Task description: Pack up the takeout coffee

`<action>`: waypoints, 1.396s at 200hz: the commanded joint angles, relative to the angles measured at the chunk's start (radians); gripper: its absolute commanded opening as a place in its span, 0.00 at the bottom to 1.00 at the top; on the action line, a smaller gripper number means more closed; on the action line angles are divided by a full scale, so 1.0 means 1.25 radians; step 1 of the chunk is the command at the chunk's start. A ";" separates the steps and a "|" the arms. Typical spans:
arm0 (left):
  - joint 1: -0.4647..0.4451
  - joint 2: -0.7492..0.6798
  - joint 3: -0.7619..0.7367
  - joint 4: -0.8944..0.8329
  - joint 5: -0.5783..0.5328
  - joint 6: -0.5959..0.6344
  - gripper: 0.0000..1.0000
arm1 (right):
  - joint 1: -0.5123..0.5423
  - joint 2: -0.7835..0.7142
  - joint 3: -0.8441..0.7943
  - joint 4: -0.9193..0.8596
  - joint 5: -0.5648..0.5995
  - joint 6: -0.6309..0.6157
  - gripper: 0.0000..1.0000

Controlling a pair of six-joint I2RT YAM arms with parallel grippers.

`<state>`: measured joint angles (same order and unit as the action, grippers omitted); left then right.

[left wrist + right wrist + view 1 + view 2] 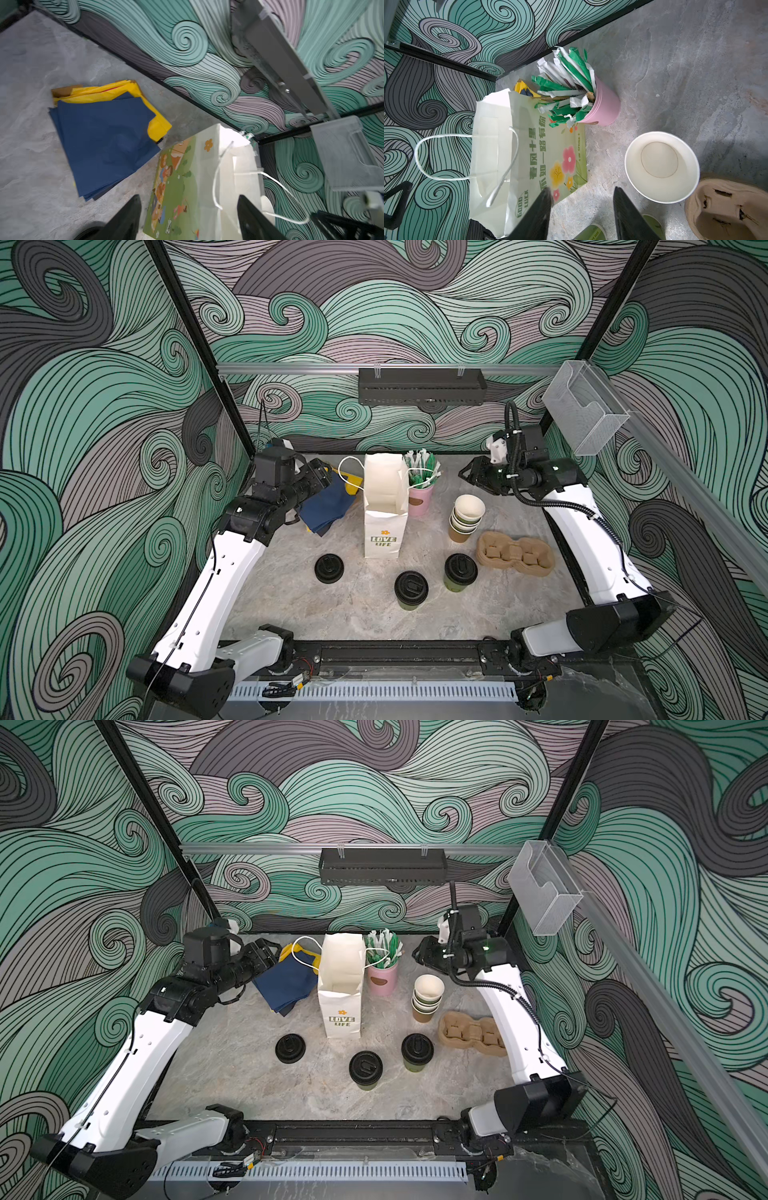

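Two takeout coffee cups, olive-green with black sip lids, stand near the table's front in both top views: one (411,591) at centre, one (460,572) to its right. Behind them a white paper bag (380,531) stands upright, mouth open. My left gripper (325,475) hovers left of the bag's top, open. In the left wrist view its fingers (128,218) stand wide apart, with the bag's printed side (178,187) beyond them. My right gripper (466,475) hangs open at the back right, empty (581,199) above the table.
A loose black lid (329,568) lies front left. A stack of lidless cups (467,516) and a brown pulp carrier (515,556) sit right of the bag. A pink holder of sachets (420,493) and folded blue and yellow sheets (328,506) flank the bag at the back.
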<state>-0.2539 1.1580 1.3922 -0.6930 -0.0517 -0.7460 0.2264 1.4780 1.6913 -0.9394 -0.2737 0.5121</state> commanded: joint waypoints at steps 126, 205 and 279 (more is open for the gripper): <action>0.207 0.055 -0.066 0.173 0.128 -0.058 0.75 | -0.181 -0.018 -0.073 -0.382 0.237 0.160 0.49; 0.208 0.193 -0.007 0.221 0.195 -0.102 0.74 | -0.286 -0.136 -0.359 -0.308 0.203 0.559 0.54; 0.208 0.248 0.010 0.239 0.206 -0.115 0.75 | -0.344 -0.135 -0.518 -0.028 0.222 0.795 0.52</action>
<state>-0.0002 1.4509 1.3659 -0.4171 0.1928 -0.8833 -0.1638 1.2602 1.0527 -1.1007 -0.0036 1.4078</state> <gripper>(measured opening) 0.745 0.525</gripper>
